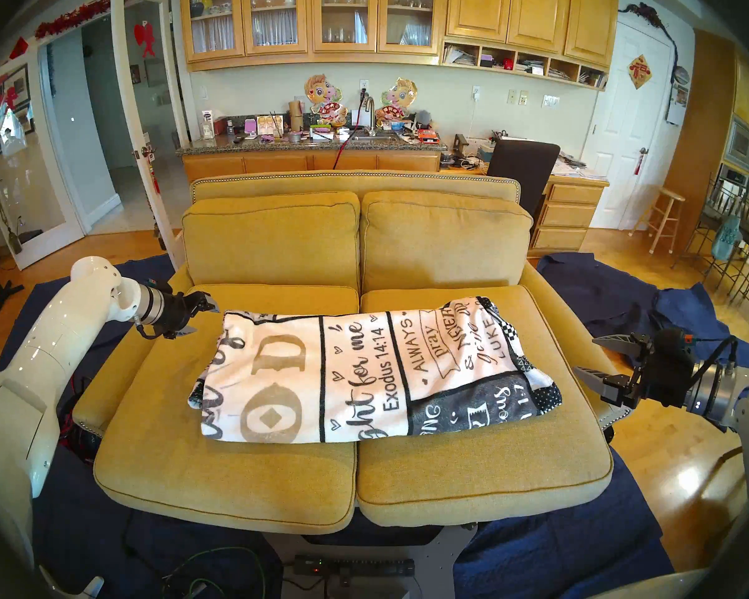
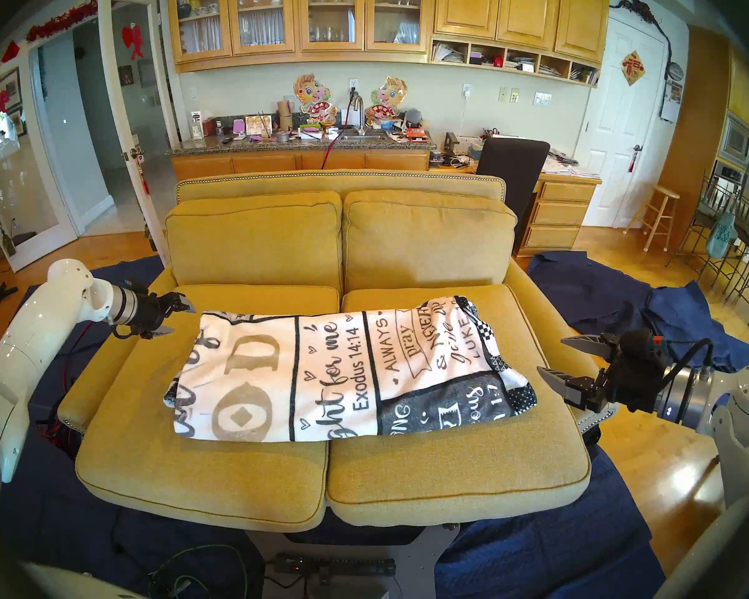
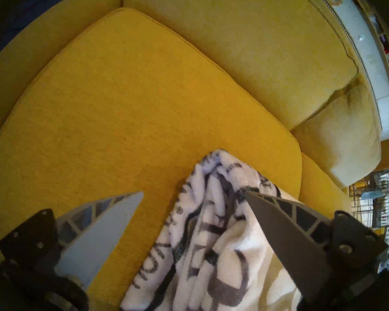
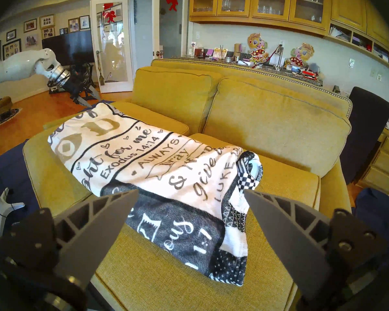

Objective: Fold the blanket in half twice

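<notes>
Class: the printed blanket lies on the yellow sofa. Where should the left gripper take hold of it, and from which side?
Probably the blanket's far-left corner, approached from the left: its bunched layers lie right before the open left gripper.

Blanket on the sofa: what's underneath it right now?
The blanket lies across both yellow seat cushions, covering the seam between them. At its right end a darker layer shows beneath the white top. Anything under the folds is hidden.

A lived-in home: yellow sofa (image 1: 355, 248), kitchen counter (image 1: 308, 142), glass-fronted wooden cabinets (image 1: 308, 19), family photos (image 4: 47, 23).
</notes>
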{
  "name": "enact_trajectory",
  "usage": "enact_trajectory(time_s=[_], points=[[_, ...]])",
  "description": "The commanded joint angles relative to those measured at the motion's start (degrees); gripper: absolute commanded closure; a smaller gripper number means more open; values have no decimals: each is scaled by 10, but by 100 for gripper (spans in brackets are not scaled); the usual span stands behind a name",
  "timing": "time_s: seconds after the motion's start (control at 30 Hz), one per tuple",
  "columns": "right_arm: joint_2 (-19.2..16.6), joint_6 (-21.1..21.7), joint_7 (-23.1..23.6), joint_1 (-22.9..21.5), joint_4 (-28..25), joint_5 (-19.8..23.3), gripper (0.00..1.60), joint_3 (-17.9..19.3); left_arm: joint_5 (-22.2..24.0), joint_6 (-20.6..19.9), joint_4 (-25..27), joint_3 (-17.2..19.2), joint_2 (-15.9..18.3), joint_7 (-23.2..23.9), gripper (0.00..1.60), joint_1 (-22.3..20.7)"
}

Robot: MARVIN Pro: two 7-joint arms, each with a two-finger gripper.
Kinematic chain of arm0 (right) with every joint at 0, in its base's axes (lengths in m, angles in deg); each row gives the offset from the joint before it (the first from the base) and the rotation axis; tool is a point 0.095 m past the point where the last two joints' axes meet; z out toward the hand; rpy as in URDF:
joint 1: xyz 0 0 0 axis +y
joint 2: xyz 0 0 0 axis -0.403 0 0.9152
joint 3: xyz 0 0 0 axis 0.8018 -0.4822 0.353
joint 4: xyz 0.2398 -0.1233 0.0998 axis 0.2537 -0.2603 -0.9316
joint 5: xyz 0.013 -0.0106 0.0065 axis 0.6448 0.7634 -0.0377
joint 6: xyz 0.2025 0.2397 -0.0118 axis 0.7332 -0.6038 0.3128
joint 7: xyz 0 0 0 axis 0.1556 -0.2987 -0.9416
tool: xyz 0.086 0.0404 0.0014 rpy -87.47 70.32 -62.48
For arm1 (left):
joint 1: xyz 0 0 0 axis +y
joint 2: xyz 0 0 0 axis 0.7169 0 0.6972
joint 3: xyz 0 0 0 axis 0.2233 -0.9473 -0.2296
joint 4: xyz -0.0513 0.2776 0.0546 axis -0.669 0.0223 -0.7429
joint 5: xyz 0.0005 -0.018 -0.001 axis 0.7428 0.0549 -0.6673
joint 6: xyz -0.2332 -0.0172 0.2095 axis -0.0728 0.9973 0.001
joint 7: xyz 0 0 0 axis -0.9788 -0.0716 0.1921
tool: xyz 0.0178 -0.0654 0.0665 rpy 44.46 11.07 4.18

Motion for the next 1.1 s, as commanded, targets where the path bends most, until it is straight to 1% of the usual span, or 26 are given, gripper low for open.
enact_trajectory(time_s=[0.0, 0.13, 0.2, 0.27, 0.3, 0.37, 0.4, 0.43, 0.47, 0.57, 0.6, 0.63, 0.67, 0.77, 0.9, 1.07], points=[[-1, -2, 2, -4, -8, 2, 0, 15, 18, 0, 20, -42, 36, 69, 0, -25], [-1, -2, 2, -4, -8, 2, 0, 15, 25, 0, 24, -64, 50, 107, 0, -25], [-1, -2, 2, -4, -8, 2, 0, 15, 27, 0, 25, -66, 54, 111, 0, -24], [-1, -2, 1, -4, -8, 2, 0, 15, 26, 0, 31, -77, 69, 142, 0, -24], [-1, -2, 1, -4, -8, 2, 0, 15, 26, 0, 31, -77, 69, 142, 0, -24], [-1, -2, 1, -4, -8, 2, 0, 14, 26, 0, 33, -82, 78, 160, 0, -25], [-1, -2, 1, -4, -8, 2, 0, 14, 21, 0, 34, -87, 85, 179, 0, -27], [-1, -2, 1, -4, -8, 2, 0, 14, 27, 0, 36, -85, 86, 166, 0, -26], [-1, -2, 1, -4, -8, 2, 0, 14, 20, 0, 34, -90, 91, 190, 0, -28], [-1, -2, 1, -4, -8, 2, 0, 14, 16, 0, 34, -97, 101, 208, 0, -30], [-1, -2, 1, -4, -8, 2, 0, 14, 10, 0, 33, -102, 104, 223, 0, -31], [-1, -2, 1, -4, -8, 2, 0, 14, 9, 0, 33, -104, 106, 225, 0, -31], [-1, -2, 1, -4, -8, 2, 0, 15, -1, 0, 31, -109, 108, 241, 0, -32], [0, -2, 2, -4, -8, 2, 0, 15, -27, 0, 18, -125, 103, 265, 0, -37], [0, -2, 2, -4, -8, 2, 0, 15, -65, 0, -9, -148, 86, 299, 0, -53], [0, -2, 2, -4, -8, 2, 0, 15, -105, 14, -38, -170, 67, 320, 0, -71]])
